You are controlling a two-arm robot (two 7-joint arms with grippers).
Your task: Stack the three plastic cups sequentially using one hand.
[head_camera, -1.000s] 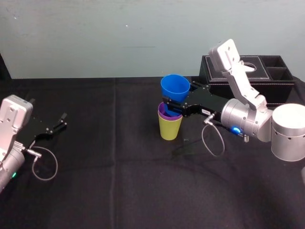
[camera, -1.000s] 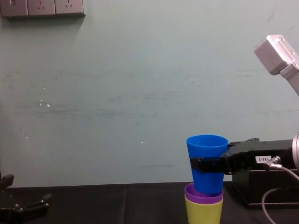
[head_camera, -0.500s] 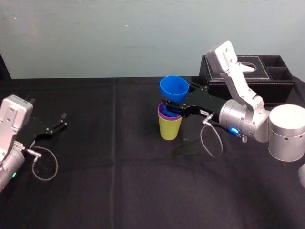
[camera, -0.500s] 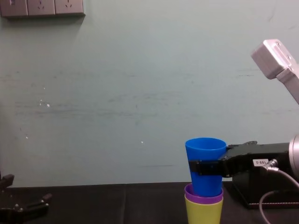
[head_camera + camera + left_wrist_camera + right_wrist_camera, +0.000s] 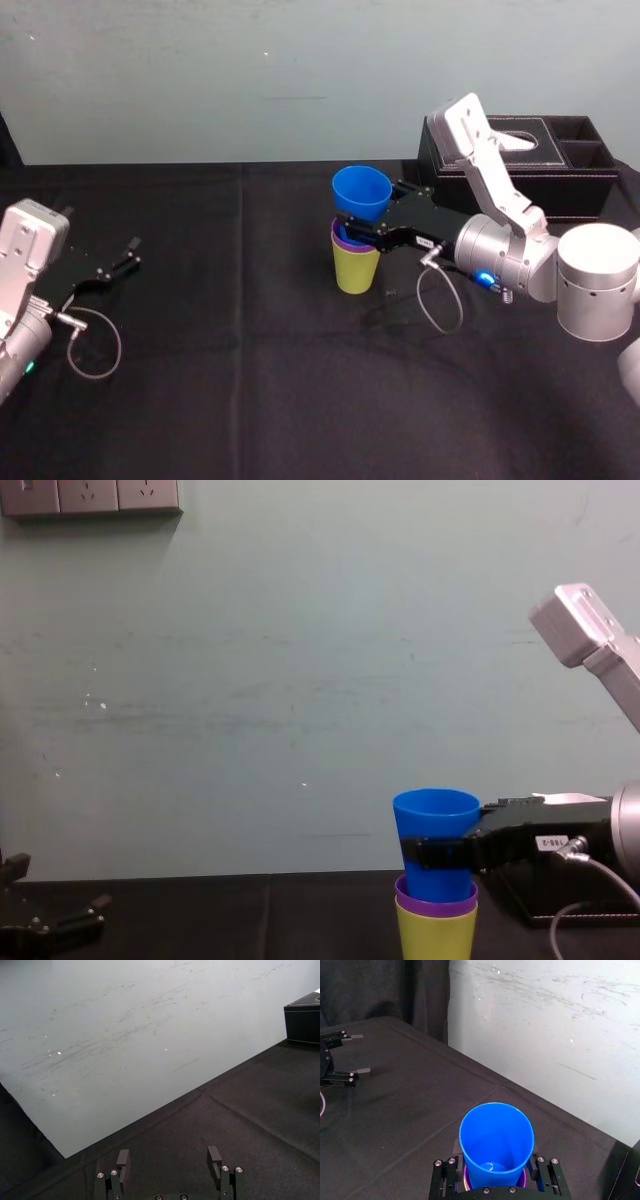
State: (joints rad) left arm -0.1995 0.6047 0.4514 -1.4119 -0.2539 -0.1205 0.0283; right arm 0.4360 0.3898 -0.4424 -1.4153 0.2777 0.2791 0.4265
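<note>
The yellow-green cup [image 5: 356, 270] stands upright mid-table with the purple cup [image 5: 343, 240] nested in it, only the purple rim showing [image 5: 436, 895]. The blue cup [image 5: 361, 192] sits partly inside the purple one, upright, most of its body above the rim [image 5: 435, 825]. My right gripper [image 5: 372, 214] reaches in from the right and is shut on the blue cup's lower half, a finger on each side [image 5: 496, 1172]. My left gripper [image 5: 127, 255] is held open above the cloth far left, nothing between its fingers [image 5: 169, 1160].
A black tissue box [image 5: 520, 160] with side compartments stands at the back right, just behind the right arm. Black cloth covers the table, and a pale wall runs along its far edge. A cable loops under the right wrist.
The right gripper has come down and slightly left with the blue cup, sinking it deeper into the purple cup. The left arm has not moved.
</note>
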